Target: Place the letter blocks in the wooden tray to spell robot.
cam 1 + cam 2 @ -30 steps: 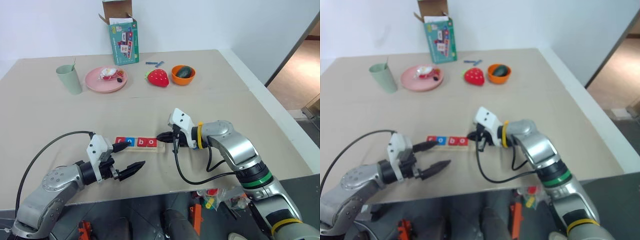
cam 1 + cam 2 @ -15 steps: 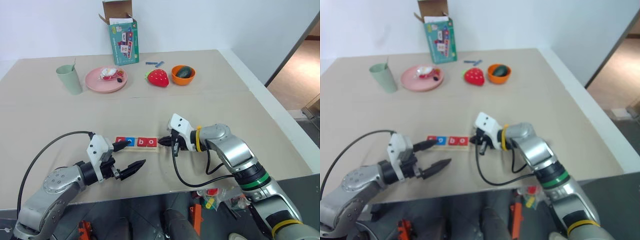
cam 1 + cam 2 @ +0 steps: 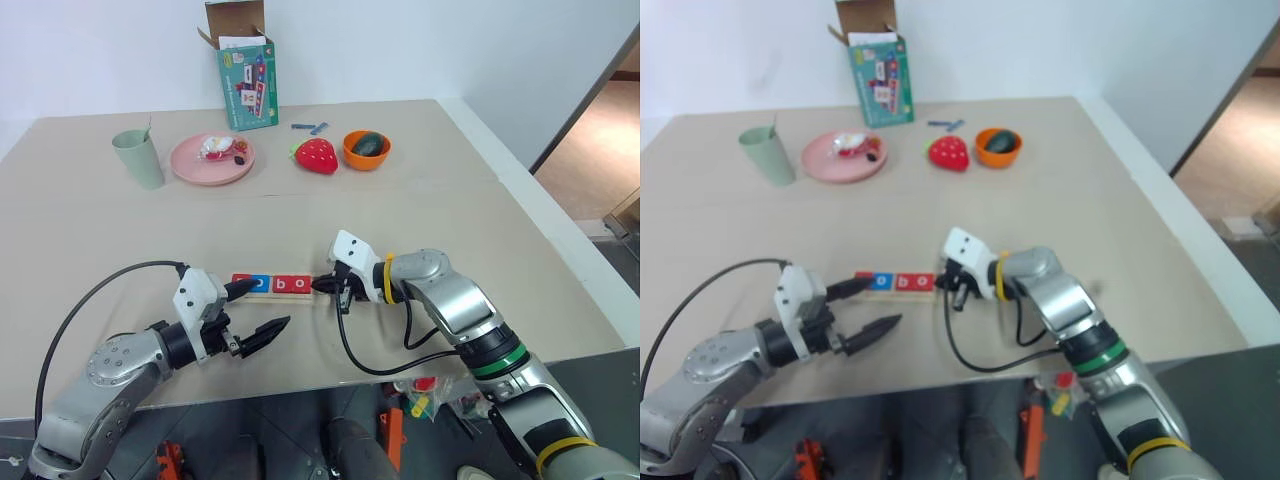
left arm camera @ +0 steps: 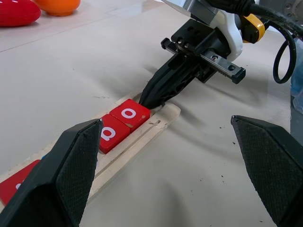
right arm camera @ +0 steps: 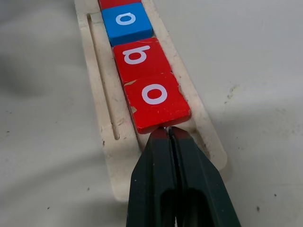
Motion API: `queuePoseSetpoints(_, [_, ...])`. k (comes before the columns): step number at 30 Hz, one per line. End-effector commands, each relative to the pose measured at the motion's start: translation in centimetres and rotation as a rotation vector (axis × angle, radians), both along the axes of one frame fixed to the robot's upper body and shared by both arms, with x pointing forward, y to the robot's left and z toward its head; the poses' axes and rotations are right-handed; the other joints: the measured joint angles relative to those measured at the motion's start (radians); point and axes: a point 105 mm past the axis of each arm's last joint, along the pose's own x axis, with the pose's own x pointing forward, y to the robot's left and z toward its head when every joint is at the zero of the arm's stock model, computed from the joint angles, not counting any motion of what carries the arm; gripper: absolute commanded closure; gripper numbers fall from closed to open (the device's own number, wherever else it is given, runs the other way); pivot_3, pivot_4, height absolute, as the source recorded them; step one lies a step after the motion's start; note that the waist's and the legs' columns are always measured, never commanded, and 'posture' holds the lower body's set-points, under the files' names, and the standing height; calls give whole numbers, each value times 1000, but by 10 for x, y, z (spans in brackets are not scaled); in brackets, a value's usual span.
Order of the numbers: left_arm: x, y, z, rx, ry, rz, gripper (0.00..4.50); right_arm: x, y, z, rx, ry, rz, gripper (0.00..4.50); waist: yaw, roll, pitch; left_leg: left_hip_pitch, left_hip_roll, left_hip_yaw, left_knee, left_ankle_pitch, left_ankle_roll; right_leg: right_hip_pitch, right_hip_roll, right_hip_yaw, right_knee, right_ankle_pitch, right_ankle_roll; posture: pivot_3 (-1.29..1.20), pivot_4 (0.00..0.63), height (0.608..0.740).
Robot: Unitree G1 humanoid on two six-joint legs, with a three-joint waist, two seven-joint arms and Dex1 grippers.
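Note:
The wooden tray (image 5: 102, 94) lies near the table's front edge. In it, in a row from the left, are a red r block (image 3: 241, 283), a blue o block (image 5: 127, 21), a red b block (image 5: 141, 54) and a red o block (image 5: 156, 97). My right gripper (image 5: 168, 130) is shut, holding nothing. It points down over the tray's right end, and its tips touch the red o block's outer edge. My left gripper (image 3: 262, 308) is open in front of the tray's left half, with nothing between its fingers.
Along the back of the table stand a green cup (image 3: 139, 158), a pink plate (image 3: 211, 160) with small items, a toy strawberry (image 3: 315, 155), an orange bowl (image 3: 366, 149), thin blue sticks (image 3: 310, 127) and an open teal box (image 3: 247, 80).
My right gripper has sunk slightly and drawn in to the tray's right end, tips now against the red o block. The left gripper has stayed put.

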Motion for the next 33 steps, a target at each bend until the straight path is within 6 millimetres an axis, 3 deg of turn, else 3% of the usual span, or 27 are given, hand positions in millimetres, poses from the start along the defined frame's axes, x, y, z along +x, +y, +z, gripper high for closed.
queuePoseSetpoints(1, [-4,-4,9,-5,-52,-12,0,1,9,9,5,-40,38,4487,0,0,0,0,0,0,0,0,0,0,0,0,0,0,0,0,150,740])
queuePoseSetpoints(13, [-5,-5,7,-1,-54,-2,0,0,10,7,-8,-39,48,4487,0,0,0,0,0,0,0,0,0,0,0,0,0,0,0,0,150,740])
queuePoseSetpoints(16, [-6,-6,6,2,-54,-8,0,8,6,16,41,-47,-3,4487,0,0,0,0,0,-1,0,0,0,0,0,0,0,0,0,0,150,740])
queuePoseSetpoints(17, [-6,-6,5,5,-54,-12,0,8,3,23,55,-49,-4,3657,0,0,0,0,0,0,0,0,0,0,0,0,0,0,0,0,150,740])
queuePoseSetpoints(18, [-7,-7,5,7,-54,-16,0,9,1,30,74,-57,-7,3657,0,0,0,0,0,0,0,0,0,0,0,0,0,0,0,0,150,740])
queuePoseSetpoints(19, [-7,-7,5,9,-53,-21,0,10,-2,37,90,-62,-10,3105,0,0,0,0,0,0,0,0,0,0,0,0,0,0,0,0,150,740])
queuePoseSetpoints(24, [-11,-12,3,31,-57,-69,0,9,-19,68,185,-65,-21,1305,1,0,0,0,0,0,0,0,0,0,0,0,0,0,0,0,150,740])
queuePoseSetpoints(28, [-16,-19,1,53,-53,-140,0,-1,-42,77,227,-21,-5,8,2,0,0,0,0,-1,0,0,0,0,0,-1,0,0,0,0,150,740])
queuePoseSetpoints(30, [-16,-20,1,60,-54,-162,0,-5,-52,75,214,-1,-9,8,3,0,0,0,0,0,0,0,0,0,0,-1,0,0,0,0,150,740])
queuePoseSetpoints(33, [-18,-25,2,74,-52,-223,0,-4,-86,58,99,4,-72,8,3,0,0,0,-1,0,0,0,0,0,0,-1,0,0,0,0,150,740])
